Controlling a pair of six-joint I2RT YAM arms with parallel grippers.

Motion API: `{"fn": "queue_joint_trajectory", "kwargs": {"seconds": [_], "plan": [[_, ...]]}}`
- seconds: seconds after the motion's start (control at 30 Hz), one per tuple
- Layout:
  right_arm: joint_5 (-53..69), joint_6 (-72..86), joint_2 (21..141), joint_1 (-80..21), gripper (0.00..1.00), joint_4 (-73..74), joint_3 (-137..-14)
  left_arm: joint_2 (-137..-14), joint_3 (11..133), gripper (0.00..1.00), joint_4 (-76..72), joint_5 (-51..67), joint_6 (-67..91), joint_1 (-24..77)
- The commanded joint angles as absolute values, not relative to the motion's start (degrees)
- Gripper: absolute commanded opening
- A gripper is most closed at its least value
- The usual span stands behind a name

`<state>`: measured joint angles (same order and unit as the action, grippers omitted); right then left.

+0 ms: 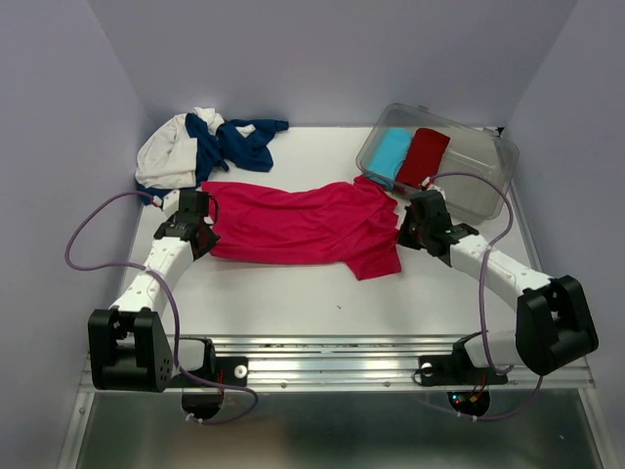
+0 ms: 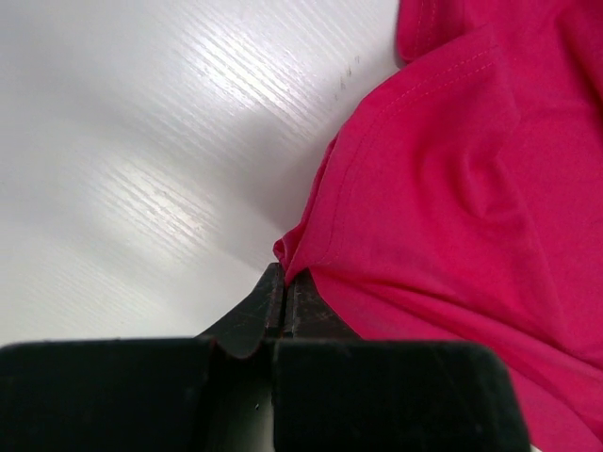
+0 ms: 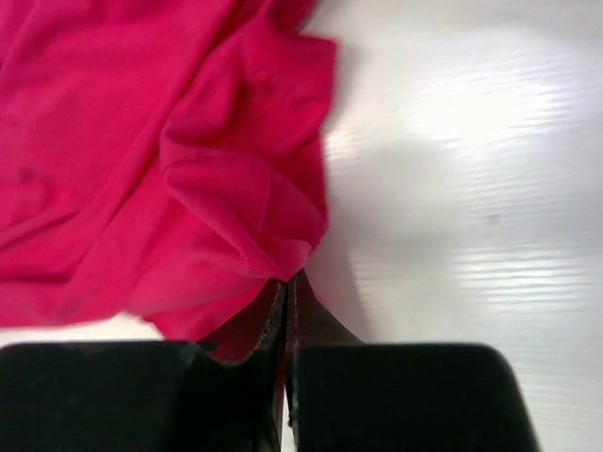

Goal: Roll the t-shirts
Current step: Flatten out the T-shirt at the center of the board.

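**A:** Where is the shirt, and what has hold of it?

**B:** A white desk (image 1: 293, 303) fills the top view; across its middle lies the pink-red t-shirt (image 1: 293, 223), spread wide and wrinkled. The left end effector (image 2: 283, 282) is pinched together on the shirt's left hem; the right end effector (image 3: 287, 282) is pinched together on a bunched fold at its right edge.

**A:** What could go wrong from here?

**B:** As I judge it, each grip takes only a sliver of cloth (the wrist views show barely an edge between the tips), so a firm pull could slip it free; uneven pulling could skew the shirt; the bunching on the right could roll in crooked.

**A:** What else is around, and is anything in the way?

**B:** At the far right, a clear bin (image 1: 483, 166) sits just beside the shirt's far corner, perhaps touching, and near the right arm; a lift there might snag it. At the far left, a white shirt (image 1: 166, 156) and a navy shirt (image 1: 239, 142) are heaped just beyond the pink one. Inside the bin lie a light blue roll (image 1: 393, 151) and a dark red roll (image 1: 425, 154).
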<state>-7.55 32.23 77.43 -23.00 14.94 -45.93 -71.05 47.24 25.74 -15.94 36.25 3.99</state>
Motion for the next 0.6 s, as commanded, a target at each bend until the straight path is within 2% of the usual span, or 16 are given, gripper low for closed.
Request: {"fn": "queue_joint_trajectory", "kwargs": {"seconds": [0.0, 0.13, 0.17, 0.2, 0.23, 0.3, 0.37, 0.47, 0.57], "plan": [[-8.8, 27.1, 77.4, -20.3, 0.01, 17.4, -47.2, -69.0, 50.2, 0.00, 26.8, -19.7, 34.6, 3.1], [-11.0, 25.9, 81.6, -18.9, 0.09, 19.4, -48.6, -69.2, 49.9, 0.00, 26.5, -19.3, 34.4, 2.7], [-11.2, 26.2, 82.1, -18.4, 0.15, 19.4, -48.5, -69.3, 49.9, 0.00, 26.5, -19.2, 34.4, 2.7], [-11.5, 26.4, 82.3, -17.8, 0.27, 19.6, -48.5, -69.3, 49.8, 0.00, 26.4, -19.0, 34.4, 2.6], [-11.7, 26.7, 82.4, -17.1, 0.29, 19.6, -48.5, -69.3, 49.7, 0.00, 26.3, -18.6, 34.4, 2.6], [-11.4, 26.8, 82.1, -17.1, 0.43, 19.9, -48.6, -69.3, 49.4, 0.00, 25.9, -18.2, 34.3, 2.6], [-10.8, 27.0, 81.0, -17.1, 0.45, 20.2, -48.3, -69.4, 49.2, 0.00, 25.8, -17.9, 34.2, 2.6], [-9.6, 27.7, 77.7, -17.1, 0.58, 20.3, -47.3, -70.0, 49.3, 0.00, 25.6, -17.6, 34.1, 2.6], [-6.7, 27.8, 74.2, -17.1, 0.58, 21.4, -45.6, -70.3, 49.5, 0.00, 25.5, -17.3, 34.1, 2.6]]}}
